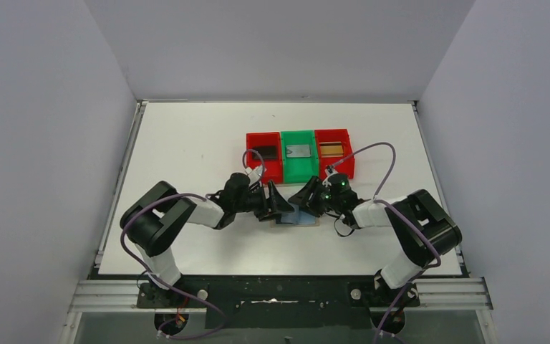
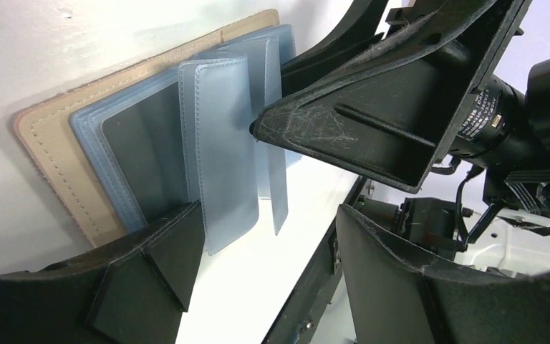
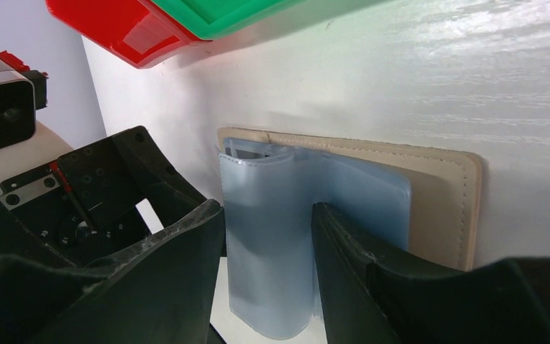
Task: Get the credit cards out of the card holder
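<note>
White surface [image 1: 186, 143]: 3 bins toward 12 o'clock (red bin [image 1: 268, 175], green bin [image 1: 299, 173], 2nd red bin [image 1: 344, 171]); card holder [image 1: 302, 218] open nr 6.

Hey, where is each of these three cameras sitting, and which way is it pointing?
Top external: above and behind the bases, looking down on the table; both arms show, left gripper and right gripper at the card holder.
Left wrist: on the left arm, low, facing the holder's blue sleeves; own fingers frame the bottom, right gripper opposite.
Right wrist: low, facing those sleeves from the other side, red bin above; own fingers below.
Shared: both wrist views show the sleeves and the other arm's gripper.
</note>
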